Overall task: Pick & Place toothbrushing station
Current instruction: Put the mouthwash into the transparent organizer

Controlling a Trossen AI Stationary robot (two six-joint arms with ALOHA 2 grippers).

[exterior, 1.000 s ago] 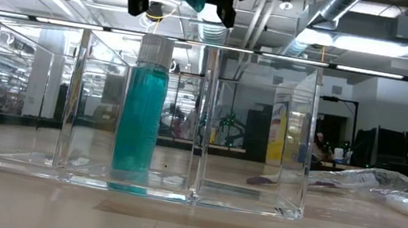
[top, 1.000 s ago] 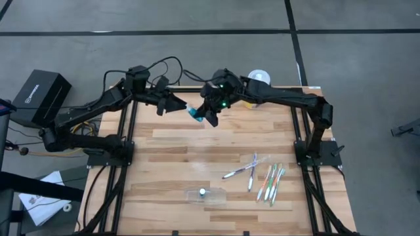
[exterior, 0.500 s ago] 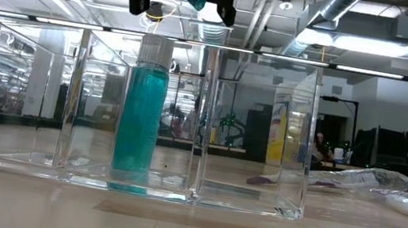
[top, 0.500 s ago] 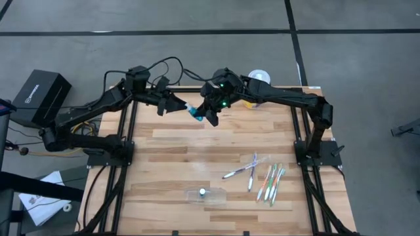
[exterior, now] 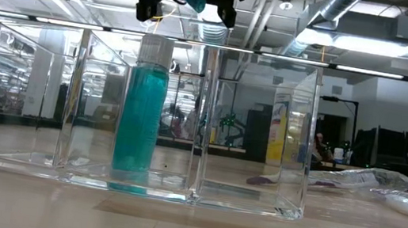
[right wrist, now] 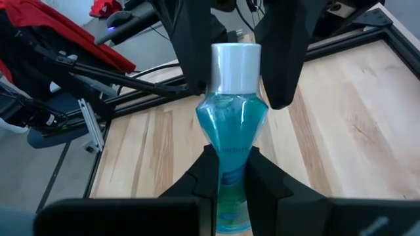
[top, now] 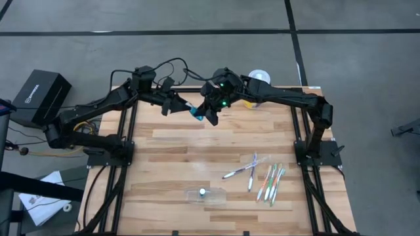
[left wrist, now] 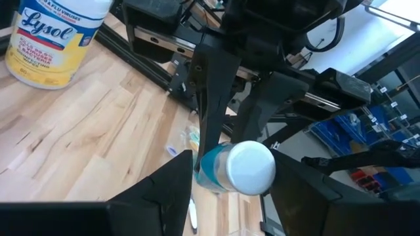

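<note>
Yellow-and-white Lysol wipes canister (top: pixel 257 78) stands at the table's 12 to 1 o'clock edge, behind the right arm. Clear plastic compartment organizer (exterior: pixel 148 114) sits at 6 o'clock near the front edge, with a tall teal bottle with a grey cap (exterior: pixel 141 113) upright in its middle compartment. Slim toothbrushes, green, orange, white and purple (top: pixel 262 176), lie loose at 4 o'clock, well apart from both grippers. Right gripper (top: pixel 205 115) at 11 to 12 o'clock, raised above the wooden table (top: pixel 177 154), is clamped on the body of a small teal tube with a white cap (right wrist: pixel 230 131), held clear of the surface. Left gripper (top: pixel 184 105) faces it with fingers (left wrist: pixel 164 187) spread either side of the cap, not closed on it.
</note>
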